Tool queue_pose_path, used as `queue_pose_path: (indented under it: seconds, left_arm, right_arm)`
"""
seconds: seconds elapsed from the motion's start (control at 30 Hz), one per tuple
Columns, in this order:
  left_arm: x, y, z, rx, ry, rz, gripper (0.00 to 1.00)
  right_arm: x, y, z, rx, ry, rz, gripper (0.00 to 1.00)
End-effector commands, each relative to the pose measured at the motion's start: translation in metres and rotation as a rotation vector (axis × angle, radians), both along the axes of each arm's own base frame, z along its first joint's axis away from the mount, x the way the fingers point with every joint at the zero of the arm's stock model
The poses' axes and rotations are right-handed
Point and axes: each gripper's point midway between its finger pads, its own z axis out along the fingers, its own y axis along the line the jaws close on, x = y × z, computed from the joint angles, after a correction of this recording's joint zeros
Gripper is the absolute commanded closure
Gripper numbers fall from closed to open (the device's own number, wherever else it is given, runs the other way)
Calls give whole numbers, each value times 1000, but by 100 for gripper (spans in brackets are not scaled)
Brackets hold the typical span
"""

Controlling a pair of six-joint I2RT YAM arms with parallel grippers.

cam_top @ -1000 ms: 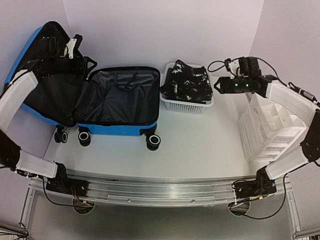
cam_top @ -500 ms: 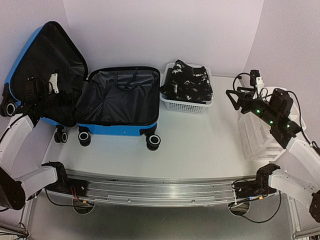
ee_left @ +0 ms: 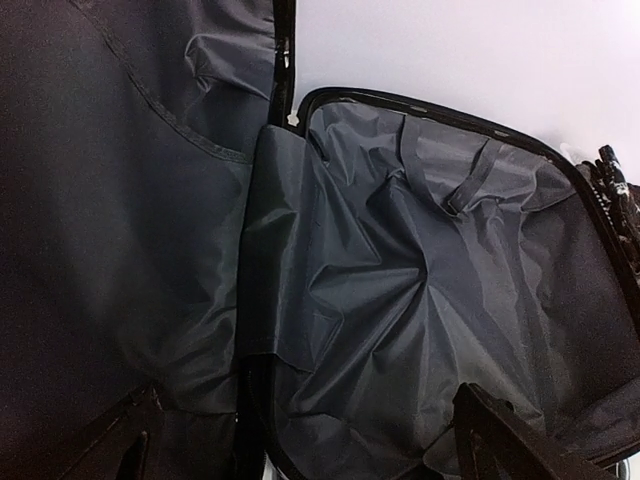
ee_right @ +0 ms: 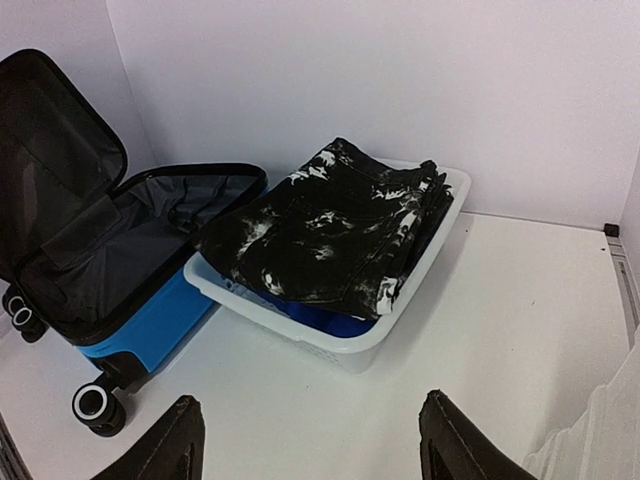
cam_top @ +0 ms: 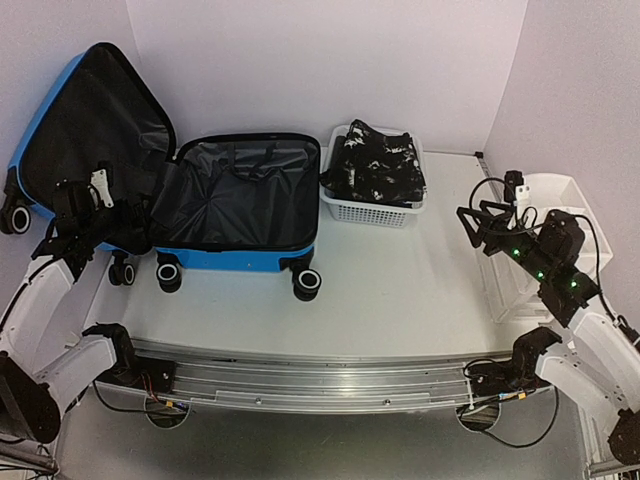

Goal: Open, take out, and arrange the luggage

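Suitcase (cam_top: 240, 200) in bright blue lay opened at the rear left of the worktop (cam_top: 400, 290); its lower half rested flat on its shell, and its lid stood tilted up and back toward the left wall; black lining covered the inside of the lid, and crumpled dark lining with loose straps showed in the lower half.

Left tool (ee_left: 305, 400) sat low in front of the lid's lining, close to the hinge between the two halves; its fingers were spread wide, with nothing between them; whether they touched the lining could not be told.

Just to the right of the suitcase stood a white basket (cam_top: 372, 212), with a folded garment (cam_top: 378, 165) in black and white print heaped on top of it; something blue showed beneath the garment in the right wrist view; whether the basket touched the suitcase shell could not be told.

Right tool (ee_right: 310, 405) hung above the right side of the worktop, well apart from the basket and pointed toward it and the suitcase; its fingers were spread apart and gripped nothing; a white plastic organizer (cam_top: 560, 190) stood just behind it at the right edge of the worktop, near the right wall.
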Motion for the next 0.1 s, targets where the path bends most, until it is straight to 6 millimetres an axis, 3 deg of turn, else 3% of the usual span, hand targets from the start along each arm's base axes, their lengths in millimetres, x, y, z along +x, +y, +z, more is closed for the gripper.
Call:
queue_pose_path:
  seconds: [0.0, 0.07]
  left_arm:
    - [0, 16, 14, 2, -84, 96, 0]
    - [-1, 19, 17, 0, -108, 111, 0]
  right_arm:
    - [6, -2, -6, -5, 22, -26, 34]
    - [8, -2, -6, -9, 27, -27, 34]
